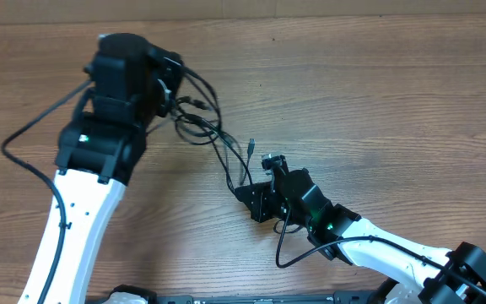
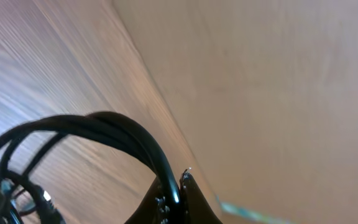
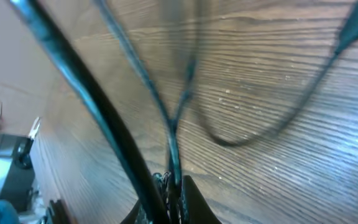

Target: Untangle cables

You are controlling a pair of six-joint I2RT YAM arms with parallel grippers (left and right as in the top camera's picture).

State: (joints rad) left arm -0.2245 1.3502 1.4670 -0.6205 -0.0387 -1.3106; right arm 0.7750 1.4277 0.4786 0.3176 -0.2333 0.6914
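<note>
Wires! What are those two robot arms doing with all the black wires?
They are trying to untangle them. The left gripper is shut on a bunch of the thin black cables near the far side of the wooden table. The right gripper is shut on a couple of strands closer to the front. The cables run between the two grippers, with a knotted clump beside the left one.

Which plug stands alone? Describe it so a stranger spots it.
Above the table, cables run from the left gripper to the right gripper. Just beyond the right gripper one plug sticks out alone; the other plugs sit beside the left gripper.
</note>
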